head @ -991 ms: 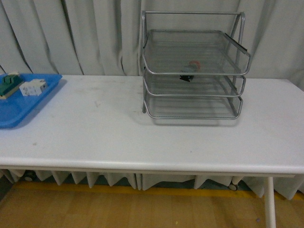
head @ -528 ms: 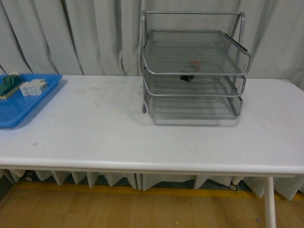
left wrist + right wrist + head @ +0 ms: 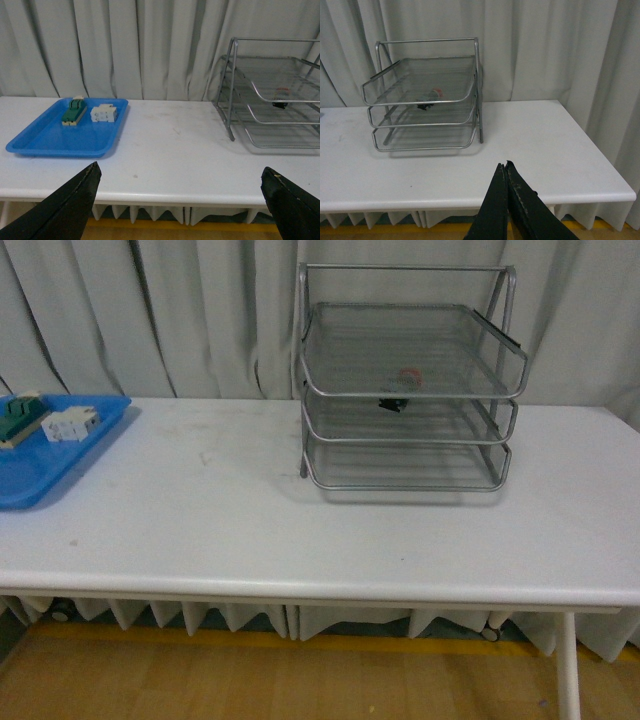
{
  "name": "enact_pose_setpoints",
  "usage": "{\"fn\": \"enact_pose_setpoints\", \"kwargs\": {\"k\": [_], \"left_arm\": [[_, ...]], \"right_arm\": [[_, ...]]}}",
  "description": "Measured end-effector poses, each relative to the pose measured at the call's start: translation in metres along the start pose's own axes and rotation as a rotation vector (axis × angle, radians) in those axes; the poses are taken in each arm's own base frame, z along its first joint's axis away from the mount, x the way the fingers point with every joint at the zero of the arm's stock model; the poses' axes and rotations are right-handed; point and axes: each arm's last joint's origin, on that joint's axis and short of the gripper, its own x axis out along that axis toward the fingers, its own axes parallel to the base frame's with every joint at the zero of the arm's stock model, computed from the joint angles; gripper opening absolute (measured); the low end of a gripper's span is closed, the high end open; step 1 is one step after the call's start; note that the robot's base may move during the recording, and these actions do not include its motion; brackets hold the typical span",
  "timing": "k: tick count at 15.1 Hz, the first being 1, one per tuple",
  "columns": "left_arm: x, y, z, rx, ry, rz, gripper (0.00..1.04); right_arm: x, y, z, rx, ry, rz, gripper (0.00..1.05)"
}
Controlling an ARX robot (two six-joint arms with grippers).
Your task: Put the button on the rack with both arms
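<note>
Resting inside the rack [image 3: 405, 380] (middle tier, seen through mesh), the button [image 3: 408, 373] lies alone; left gripper [image 3: 182, 200] spread wide; right gripper [image 3: 506, 167] pinched closed, empty.

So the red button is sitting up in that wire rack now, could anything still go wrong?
Probably little. The button lies on the middle tier of the rack, seemingly on its side, so a knock to the table might roll it, though the raised rim should hold it. Both arms are well back: the left gripper is open, the right gripper shut and empty, so an accidental bump looks unlikely.
</note>
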Motion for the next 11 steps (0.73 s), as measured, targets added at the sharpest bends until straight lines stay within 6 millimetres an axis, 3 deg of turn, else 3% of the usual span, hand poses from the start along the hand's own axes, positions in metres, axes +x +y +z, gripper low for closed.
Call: {"fn": "enact_pose_setpoints", "kwargs": {"k": [3, 11], "left_arm": [[0.0, 0.0, 0.0, 0.0, 0.0, 0.001, 0.98], [0.0, 0.0, 0.0, 0.0, 0.0, 0.0, 0.98]], "right_arm": [[-0.011, 0.0, -0.004, 0.0, 0.021, 0.001, 0.02], [-0.012, 0.0, -0.003, 0.0, 0.007, 0.001, 0.02]]}}
